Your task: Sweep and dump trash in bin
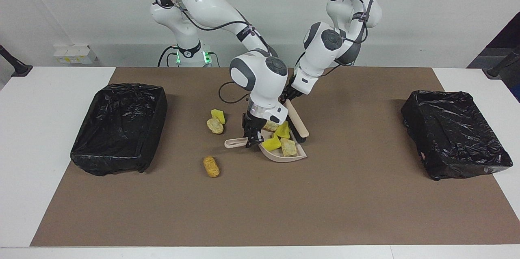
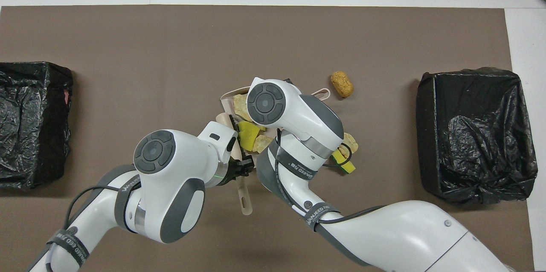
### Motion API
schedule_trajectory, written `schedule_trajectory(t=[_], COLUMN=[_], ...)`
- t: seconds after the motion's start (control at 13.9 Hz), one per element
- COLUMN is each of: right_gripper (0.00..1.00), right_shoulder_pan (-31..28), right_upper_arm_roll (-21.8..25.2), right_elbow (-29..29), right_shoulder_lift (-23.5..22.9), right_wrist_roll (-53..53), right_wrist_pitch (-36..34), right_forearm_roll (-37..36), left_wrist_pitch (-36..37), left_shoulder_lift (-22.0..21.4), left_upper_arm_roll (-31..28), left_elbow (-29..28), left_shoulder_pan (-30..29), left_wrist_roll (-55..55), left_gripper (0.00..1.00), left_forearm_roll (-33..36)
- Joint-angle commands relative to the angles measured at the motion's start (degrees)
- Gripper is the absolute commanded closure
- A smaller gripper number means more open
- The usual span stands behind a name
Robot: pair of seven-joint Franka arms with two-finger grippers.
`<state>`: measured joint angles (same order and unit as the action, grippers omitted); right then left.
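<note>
Your right tool [image 1: 252, 139] is clamped shut on the handle of the beige dustpan [image 1: 284, 156], which sits on the brown mat [image 1: 260, 206] near the middle of the table [image 1: 40, 157], its pan tipped up a little. Your left tool [image 1: 287, 97] is closed tight on the handle of the brush [image 1: 296, 120]; the brush slants down with its dark bristles at the open mouth of the dustpan, on the side toward the left arm's end of the table.

Four pieces of the trash [image 1: 281, 139] are bunched in the dustpan: two bright yellow chunks and two tan crusty lumps, pressed together between the bristles and the pan's back wall. In the overhead view they show as a yellow and tan cluster [image 2: 249, 133] beside the brush head, partly hidden under the right arm.

Three scraps lie loose on the mat. A yellow chunk [image 1: 218, 115] and a tan lump [image 1: 215, 126] touch each other, near the dustpan handle, toward the right arm's end. An orange lump [image 1: 211, 166] lies alone, farther from the robots than that pair.

Two bins lined with black bags stand at the ends of the mat: one [image 1: 120, 127] at the right arm's end, one [image 1: 455, 133] at the left arm's end, both well apart from the dustpan.
</note>
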<state>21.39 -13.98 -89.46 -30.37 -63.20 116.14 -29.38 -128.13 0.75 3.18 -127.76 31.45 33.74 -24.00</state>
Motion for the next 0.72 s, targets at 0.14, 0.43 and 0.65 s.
schedule_trajectory(t=[0.14,0.43,0.65], right_gripper=[1.0,1.0,1.0], right_shoulder_pan=[-0.47,-0.56,-0.56], right_upper_arm_roll=[-0.52,-0.52,-0.52], right_elbow=[-0.27,-0.27,-0.19], right_shoulder_lift=[-0.21,-0.3,-0.3], right_wrist_roll=[-1.84,-1.84,-1.58], right_wrist_pitch=[0.22,0.23,0.05], right_forearm_roll=[-1.12,-1.12,-1.03], left_wrist_pitch=[3.15,8.76,10.01], left_shoulder_lift=[-0.22,-1.09,-1.19], left_upper_arm_roll=[-0.11,-0.11,-0.19], left_elbow=[0.85,3.03,4.36], left_shoulder_pan=[-1.83,-6.13,-6.23], left_wrist_roll=[-4.82,-1.57,-1.48], left_gripper=[1.0,1.0,1.0], left_forearm_roll=[0.18,0.27,3.06])
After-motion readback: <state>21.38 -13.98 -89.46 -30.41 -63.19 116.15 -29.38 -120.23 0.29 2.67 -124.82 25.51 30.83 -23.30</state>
